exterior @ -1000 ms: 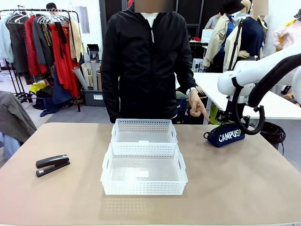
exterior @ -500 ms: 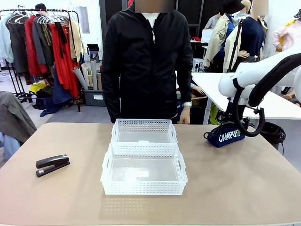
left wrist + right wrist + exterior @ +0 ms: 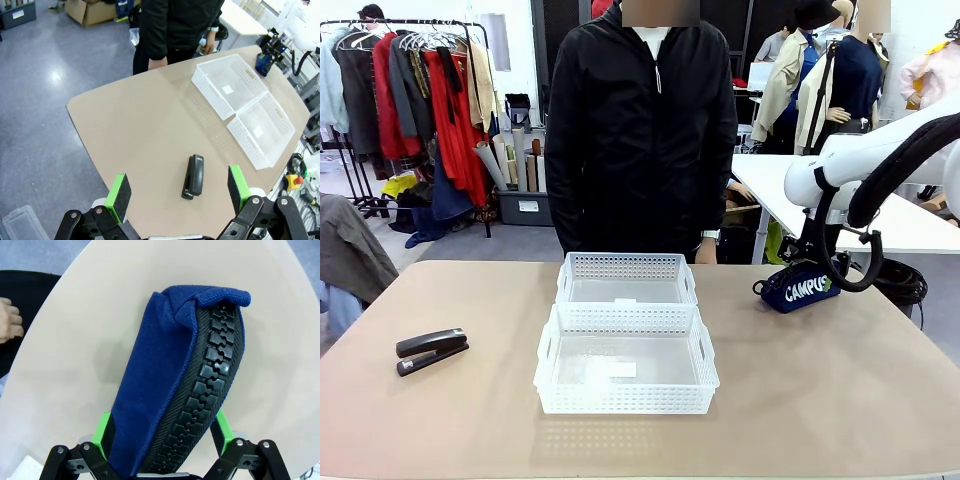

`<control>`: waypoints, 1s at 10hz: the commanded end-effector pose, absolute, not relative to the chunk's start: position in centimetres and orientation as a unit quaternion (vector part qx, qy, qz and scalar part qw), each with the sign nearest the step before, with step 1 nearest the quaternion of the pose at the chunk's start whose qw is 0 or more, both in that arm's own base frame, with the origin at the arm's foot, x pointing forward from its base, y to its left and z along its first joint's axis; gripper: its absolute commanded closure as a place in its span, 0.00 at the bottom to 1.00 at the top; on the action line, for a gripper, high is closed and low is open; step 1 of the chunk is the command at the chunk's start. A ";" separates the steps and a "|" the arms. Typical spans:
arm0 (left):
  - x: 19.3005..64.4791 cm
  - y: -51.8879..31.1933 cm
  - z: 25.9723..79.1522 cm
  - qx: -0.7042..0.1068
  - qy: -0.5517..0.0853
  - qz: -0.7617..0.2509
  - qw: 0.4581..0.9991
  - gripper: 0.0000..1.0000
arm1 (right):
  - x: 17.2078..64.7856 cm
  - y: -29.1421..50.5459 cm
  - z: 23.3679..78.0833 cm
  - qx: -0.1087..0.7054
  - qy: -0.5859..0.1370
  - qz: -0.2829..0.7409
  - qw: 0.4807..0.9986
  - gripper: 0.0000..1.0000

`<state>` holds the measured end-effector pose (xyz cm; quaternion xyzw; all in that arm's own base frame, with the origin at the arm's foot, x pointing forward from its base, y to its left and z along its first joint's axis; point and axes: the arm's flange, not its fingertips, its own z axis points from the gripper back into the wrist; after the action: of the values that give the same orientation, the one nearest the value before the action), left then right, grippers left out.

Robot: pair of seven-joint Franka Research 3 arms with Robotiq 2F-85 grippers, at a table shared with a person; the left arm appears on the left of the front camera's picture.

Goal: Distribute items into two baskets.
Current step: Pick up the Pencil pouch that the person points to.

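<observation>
The navy "CAMPUS" pouch (image 3: 800, 287) rests tilted on the table at the right, near the far edge. My right gripper (image 3: 812, 262) is down over it. In the right wrist view the pouch (image 3: 165, 375) fills the gap, zip side up, with a green pad at each side, but the gripper (image 3: 162, 435) is still open. The black stapler (image 3: 432, 350) lies at the left of the table. My left gripper (image 3: 178, 191) hangs open high above the stapler (image 3: 194, 176). Two white baskets stand mid-table touching each other, the near one (image 3: 625, 398) and the far one (image 3: 625, 265), both with nothing in them.
A person in a black jacket (image 3: 640, 130) stands at the far edge behind the baskets, arms down, one hand (image 3: 9, 322) close to the table's rim. Bare tabletop (image 3: 820, 390) lies on both sides of the baskets. The left wrist view shows both baskets (image 3: 202, 82) and the floor beyond the table.
The person's hand, which pointed down toward the pouch a second ago, has dropped back to the side. Neither arm, the pouch nor the stapler has moved.
</observation>
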<state>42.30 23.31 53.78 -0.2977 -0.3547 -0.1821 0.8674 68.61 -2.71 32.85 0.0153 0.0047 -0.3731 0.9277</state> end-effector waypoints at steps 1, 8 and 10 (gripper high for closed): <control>42.3 23.3 53.9 -0.297 -0.356 -0.181 0.867 0.00 | 68.6 -2.7 32.8 0.015 0.005 -0.373 0.928 0.00; 42.3 23.3 53.9 -0.297 -0.356 -0.181 0.867 0.00 | 69.5 -4.4 33.4 0.012 0.002 -0.365 0.931 1.00; 42.3 23.3 53.9 -0.297 -0.356 -0.181 0.867 0.00 | 69.8 -3.9 33.5 0.005 0.005 -0.347 0.938 1.00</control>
<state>42.30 23.31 53.78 -0.2977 -0.3547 -0.1821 0.8674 68.95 -3.90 33.24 0.0148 0.0006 -0.3688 0.9294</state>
